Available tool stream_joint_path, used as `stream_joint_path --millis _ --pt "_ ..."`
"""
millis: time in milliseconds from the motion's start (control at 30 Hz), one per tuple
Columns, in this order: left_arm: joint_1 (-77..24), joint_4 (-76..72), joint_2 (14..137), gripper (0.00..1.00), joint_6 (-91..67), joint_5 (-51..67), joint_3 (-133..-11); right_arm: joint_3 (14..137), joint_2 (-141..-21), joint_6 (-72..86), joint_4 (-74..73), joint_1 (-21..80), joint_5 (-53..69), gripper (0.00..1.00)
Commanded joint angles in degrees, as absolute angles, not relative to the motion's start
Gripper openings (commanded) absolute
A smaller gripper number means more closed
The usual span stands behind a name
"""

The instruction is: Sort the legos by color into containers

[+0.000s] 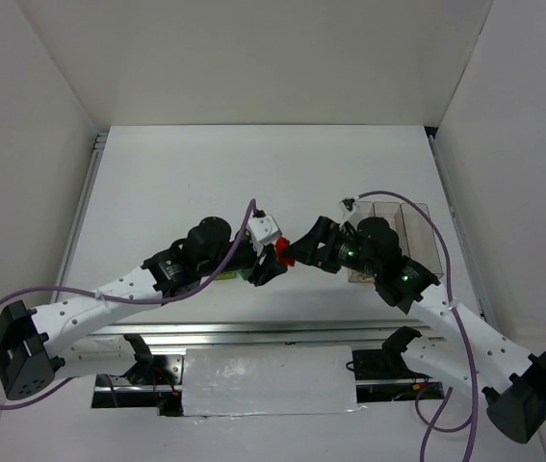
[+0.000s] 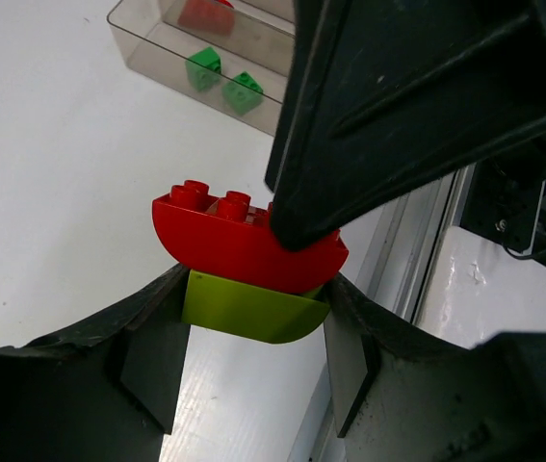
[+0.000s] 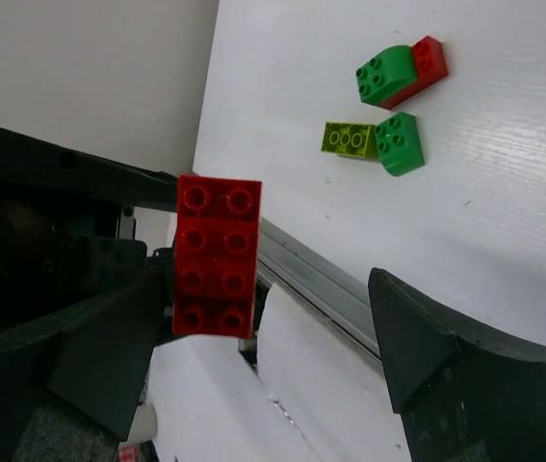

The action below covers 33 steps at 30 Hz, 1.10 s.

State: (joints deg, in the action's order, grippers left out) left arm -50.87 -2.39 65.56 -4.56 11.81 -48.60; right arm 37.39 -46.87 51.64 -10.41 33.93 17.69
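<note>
My left gripper (image 2: pixel 258 300) is shut on a yellow-green brick (image 2: pixel 248 308), held off the table. A red brick (image 2: pixel 244 241) is stuck on top of the yellow-green one. My right gripper (image 3: pixel 263 327) stands open around that red brick (image 3: pixel 217 255), which lies close to one finger with a wide gap to the other. One right finger (image 2: pixel 398 106) is beside the red brick's long side. In the top view the two grippers meet at the red brick (image 1: pixel 285 252). The containers (image 1: pixel 403 231) stand to the right, holding two green bricks (image 2: pixel 203 67) and a red one (image 2: pixel 205 14).
Loose on the table lie a green brick joined to a red one (image 3: pixel 400 72), a yellow-green brick (image 3: pixel 350 140) and another green brick (image 3: pixel 400 142). A metal rail (image 1: pixel 253 332) runs along the near edge.
</note>
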Motion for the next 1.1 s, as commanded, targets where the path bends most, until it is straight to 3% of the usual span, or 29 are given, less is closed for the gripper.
stream_joint_path --millis 0,100,200,233,267,300,333,400,433,567,867,1067 --pt "-52.03 -2.73 63.64 0.0 -3.25 14.24 -49.13 40.6 -49.47 53.44 -5.63 37.61 13.36 0.92" --pt "-52.38 -2.55 62.41 0.0 -3.08 13.54 -48.43 40.52 -50.88 54.05 -3.87 39.37 13.36 0.89" --pt "-52.47 -2.64 61.79 0.0 -2.99 13.36 -48.25 40.43 -52.37 53.96 -2.55 40.69 13.62 0.75" --pt "-52.47 -2.64 61.61 0.0 -2.9 13.45 -48.25 40.6 -52.73 53.79 -2.29 40.95 13.8 0.67" --pt "-52.47 -2.55 61.52 0.0 -2.9 13.36 -48.25 40.69 -53.0 53.7 -2.2 41.22 13.97 0.44" --pt "-52.47 -2.37 61.52 0.0 -2.81 13.27 -48.25 40.69 -53.0 53.53 -2.46 41.22 13.63 0.34" --pt "-52.47 -2.29 61.52 0.0 -2.64 13.1 -48.16 40.78 -52.74 53.35 -2.81 41.22 13.28 0.19" --pt "-52.56 -1.76 61.96 0.0 -2.64 11.53 -47.99 41.22 -51.34 52.65 -4.73 41.22 11.0 0.09" --pt "-52.56 -1.5 62.4 0.0 -2.64 11.25 -47.9 41.48 -50.98 52.12 -5.7 41.22 10.12 0.0" --pt "-52.56 -1.4 62.93 0.0 -2.9 9.49 -47.46 43.15 -48.61 49.31 -10.63 39.56 6.07 0.0" --pt "-52.56 -3.95 61.87 0.0 -3.69 7.39 -45.53 40.34 -43.07 44.22 -14.92 20.32 15.38 0.0" --pt "-52.56 -3.16 61.26 0.0 -8.86 1.86 -46.67 42.97 -51.05 37.01 -23.99 7.23 -4.37 0.0"
